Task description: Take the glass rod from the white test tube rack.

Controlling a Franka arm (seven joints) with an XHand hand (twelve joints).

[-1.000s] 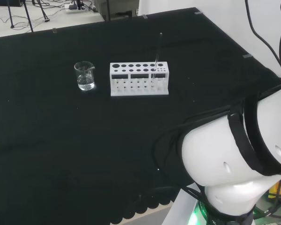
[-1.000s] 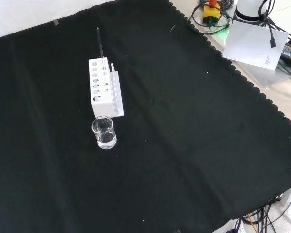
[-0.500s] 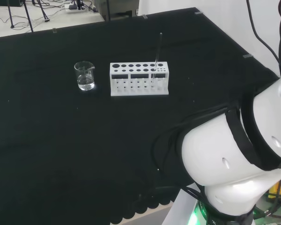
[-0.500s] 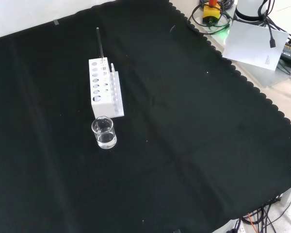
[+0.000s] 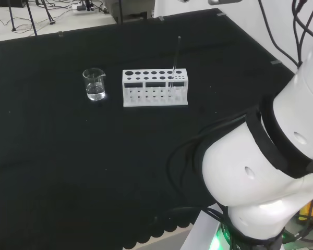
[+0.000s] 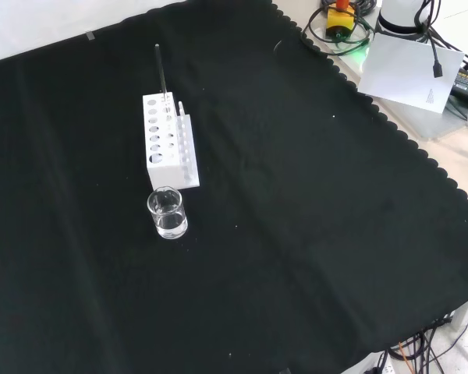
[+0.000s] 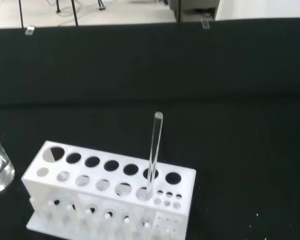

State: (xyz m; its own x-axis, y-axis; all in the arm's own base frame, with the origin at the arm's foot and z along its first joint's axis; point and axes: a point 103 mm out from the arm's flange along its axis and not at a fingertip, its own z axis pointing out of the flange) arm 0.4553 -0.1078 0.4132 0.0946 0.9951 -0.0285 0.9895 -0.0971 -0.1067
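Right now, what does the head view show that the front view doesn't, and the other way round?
Head view alone: the arm's big white links at its right, with black cables across them, and tripod legs on the floor beyond the bench. More fully in the front view: a white sheet with a black cable on it, and a yellow box with a red button, both past the cloth's scalloped edge. Both: the black cloth, the white test tube rack with the glass rod standing near one end, and a clear beaker holding a little liquid beside the other end.

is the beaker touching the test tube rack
Apart. In the head view a strip of black cloth shows between the beaker and the test tube rack; the front view hides the gap.
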